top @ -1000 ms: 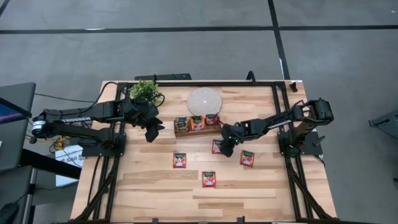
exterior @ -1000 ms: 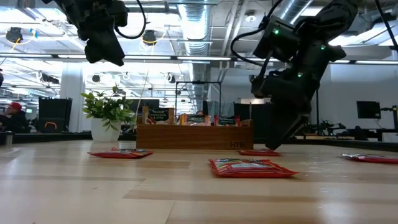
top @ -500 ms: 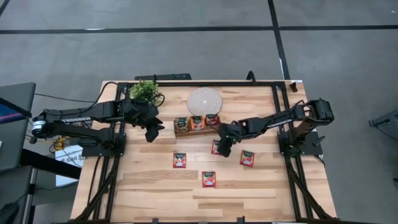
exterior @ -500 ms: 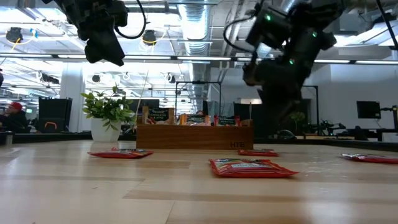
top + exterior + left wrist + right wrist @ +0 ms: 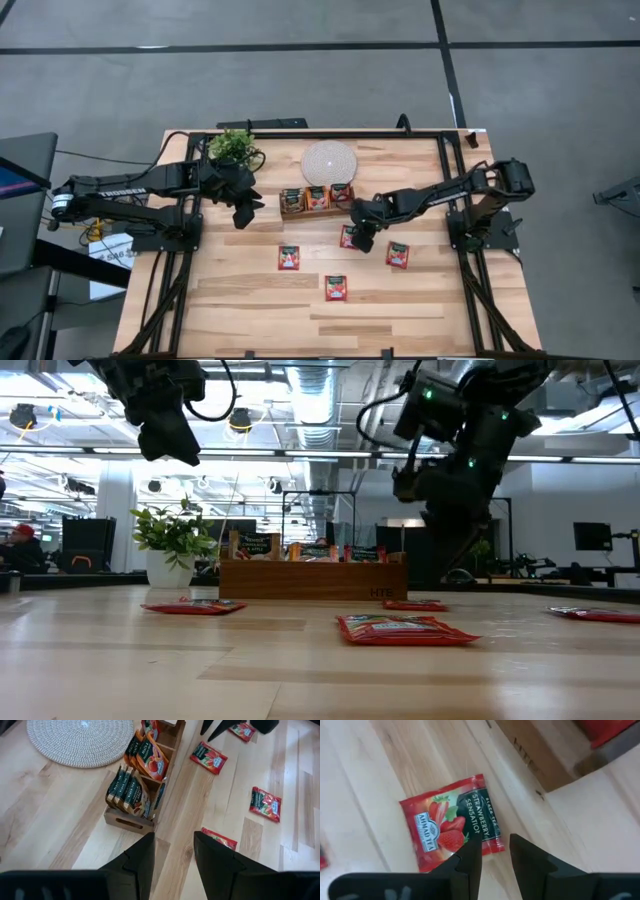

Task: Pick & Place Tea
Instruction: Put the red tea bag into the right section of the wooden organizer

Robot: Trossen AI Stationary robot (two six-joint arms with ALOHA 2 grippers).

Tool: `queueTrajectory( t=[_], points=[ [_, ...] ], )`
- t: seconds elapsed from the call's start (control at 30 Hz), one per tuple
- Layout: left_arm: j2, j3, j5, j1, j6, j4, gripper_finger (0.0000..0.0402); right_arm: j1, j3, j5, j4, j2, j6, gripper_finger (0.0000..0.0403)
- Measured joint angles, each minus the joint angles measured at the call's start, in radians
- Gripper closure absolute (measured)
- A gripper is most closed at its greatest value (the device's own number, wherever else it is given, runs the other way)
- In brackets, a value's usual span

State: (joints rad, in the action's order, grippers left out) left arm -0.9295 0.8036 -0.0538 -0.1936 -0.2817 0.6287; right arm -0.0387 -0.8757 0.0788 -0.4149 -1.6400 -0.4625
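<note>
From above, the right gripper is hanging over a red tea sachet that is lying flat on the wooden table, just in front of the brown tray. Three more red sachets are lying loose on the near part of the table: one to the left, one nearest the front edge, and one to the right. The left gripper is waiting to the left of the tray, near a small green plant, and a round woven mat is lying behind the tray. In the low view, the right gripper is hanging above the table, not touching the sachet below it. In the left wrist view, the left gripper is standing with its fingers apart and empty, and the tray is holding upright sachets. In the right wrist view, the right gripper is showing a narrow gap between its fingers, empty, right above the strawberry sachet beside the tray's wall.
</note>
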Motion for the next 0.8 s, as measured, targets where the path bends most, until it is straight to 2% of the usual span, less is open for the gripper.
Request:
queueTrajectory(
  t=[0.3, 0.57, 0.8],
  points=[
    [0.000, 0.000, -0.014, 0.001, -0.001, -0.003, 0.0273, 0.000, -0.007, -0.031, 0.027, -0.117, 0.011, 0.0310],
    [0.000, 0.000, -0.022, 0.014, -0.002, -0.004, 0.0273, 0.002, -0.014, -0.039, 0.020, -0.126, 0.018, 0.0313],
    [0.000, 0.000, -0.022, 0.025, -0.005, -0.003, 0.0273, 0.002, -0.013, -0.037, 0.005, -0.128, 0.011, 0.0362]
  ],
)
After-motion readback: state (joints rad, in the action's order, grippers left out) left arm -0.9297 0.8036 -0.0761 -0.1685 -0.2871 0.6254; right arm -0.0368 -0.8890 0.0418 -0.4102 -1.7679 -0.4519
